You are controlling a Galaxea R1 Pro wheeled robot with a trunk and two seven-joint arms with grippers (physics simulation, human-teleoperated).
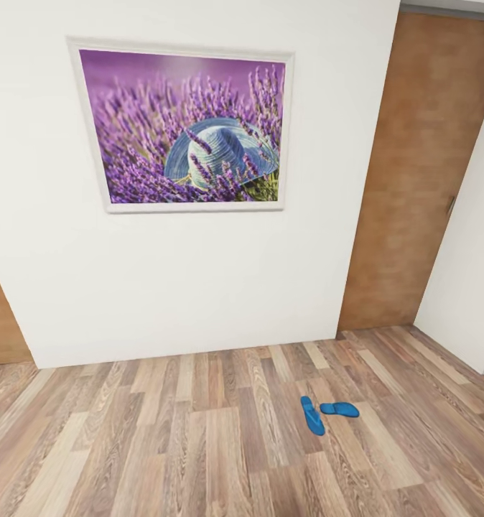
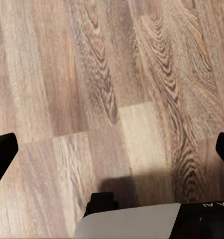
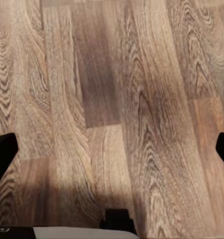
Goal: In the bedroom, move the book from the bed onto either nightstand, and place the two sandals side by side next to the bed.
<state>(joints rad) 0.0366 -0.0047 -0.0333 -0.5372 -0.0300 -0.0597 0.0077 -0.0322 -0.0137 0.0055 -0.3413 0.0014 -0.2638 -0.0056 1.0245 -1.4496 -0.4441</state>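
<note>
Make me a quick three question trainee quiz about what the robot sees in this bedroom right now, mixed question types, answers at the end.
1. True or false: the two sandals lie parallel, side by side.
2. The framed picture shows: A) a sailboat B) a hat among lavender C) a city street.
3. Fill in: the sandals rest on the wood-plank ____.

Key: 1 false, they lie at an angle to each other, ends nearly meeting. 2 B. 3 floor.

Open plank floor (image 1: 163, 438) is left on every side of the two sandals (image 1: 327, 412), which lie close together at an angle, while passage beyond is blocked by the white wall (image 1: 199, 287) and the brown door (image 1: 414, 179).
</note>
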